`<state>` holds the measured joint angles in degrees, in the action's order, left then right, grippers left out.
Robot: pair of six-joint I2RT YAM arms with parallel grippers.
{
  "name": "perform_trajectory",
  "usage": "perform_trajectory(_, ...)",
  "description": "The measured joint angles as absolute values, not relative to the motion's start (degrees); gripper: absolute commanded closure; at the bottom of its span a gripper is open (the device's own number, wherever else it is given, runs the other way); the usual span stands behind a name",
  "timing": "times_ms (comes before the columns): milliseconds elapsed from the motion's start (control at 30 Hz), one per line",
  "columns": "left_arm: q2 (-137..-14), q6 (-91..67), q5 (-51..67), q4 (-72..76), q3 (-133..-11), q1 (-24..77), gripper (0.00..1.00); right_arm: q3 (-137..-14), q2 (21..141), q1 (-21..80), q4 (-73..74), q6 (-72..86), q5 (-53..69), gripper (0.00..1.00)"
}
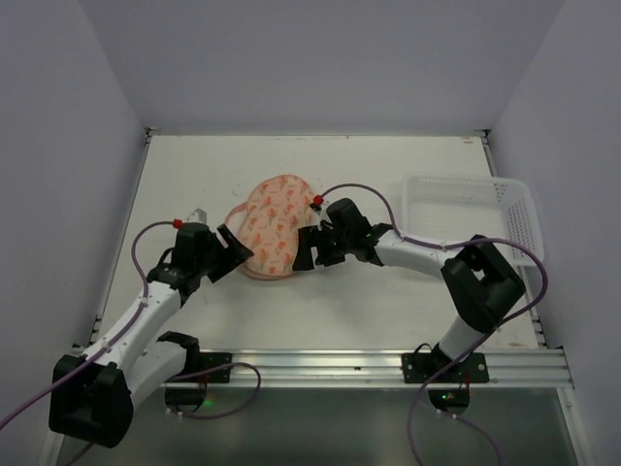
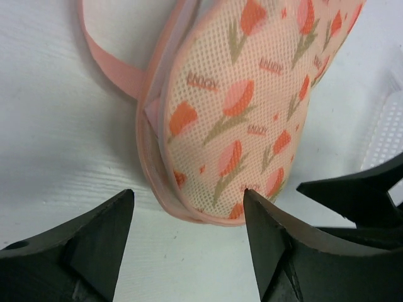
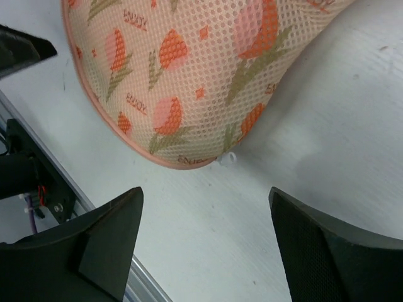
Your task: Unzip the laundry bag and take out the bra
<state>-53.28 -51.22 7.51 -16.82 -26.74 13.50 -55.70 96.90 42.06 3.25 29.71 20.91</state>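
Laundry bag [image 1: 275,225] lies between the left end effector [image 1: 235,250] and right end effector [image 1: 313,250], both spread wide, empty.

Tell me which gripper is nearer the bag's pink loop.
Left. The left gripper, open, is beside the pink loop on the left of the laundry bag; the right gripper, open, is across the bag on its right.

Shows an off-white matte flat bench [image 1: 194,175], boxed in on three sides by plain pale lilac-grey panels: left wall [image 1: 58,146], back wall [image 1: 320,58], right wall [image 1: 582,116]. Meets the back wall along a thin dark seam. Ends at the near edge in a ribbed silver aluminium rail [image 1: 330,364], with a dark grey glossy strip [image 1: 340,432] below. Lit softly and evenly, with only faint shadows on the bench.
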Motion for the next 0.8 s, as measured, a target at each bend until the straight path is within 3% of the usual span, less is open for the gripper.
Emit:
perform_trajectory(167, -59.79, -43.94, 2.44, -20.01, -37.95, 13.19, 0.28, -55.70, 89.25, 41.93, 8.56, 28.53, 15.22, 0.07)
perform_trajectory(300, -67.77, -37.87, 0.23, -18.65, -46.35, 13.08, 0.37, -55.00, 79.68, 41.93, 10.00, 27.86, 10.70, 0.07)
perform_trajectory(433, -76.01, -33.17, -0.34, -15.07, -50.70, 12.82, 0.39, -52.56, 71.85, 41.82, 10.72, 27.77, 8.38, 0.07)
perform_trajectory(700, -91.29, -27.33, 1.83, -12.88, -58.67, 11.46, 0.44, -46.28, 62.92, 41.67, 13.34, 27.83, 6.33, 0.07)
perform_trajectory(800, -94.19, -26.00, 3.60, -12.78, -60.47, 11.22, 0.50, -44.56, 60.29, 41.67, 13.72, 27.83, 5.37, 0.07)
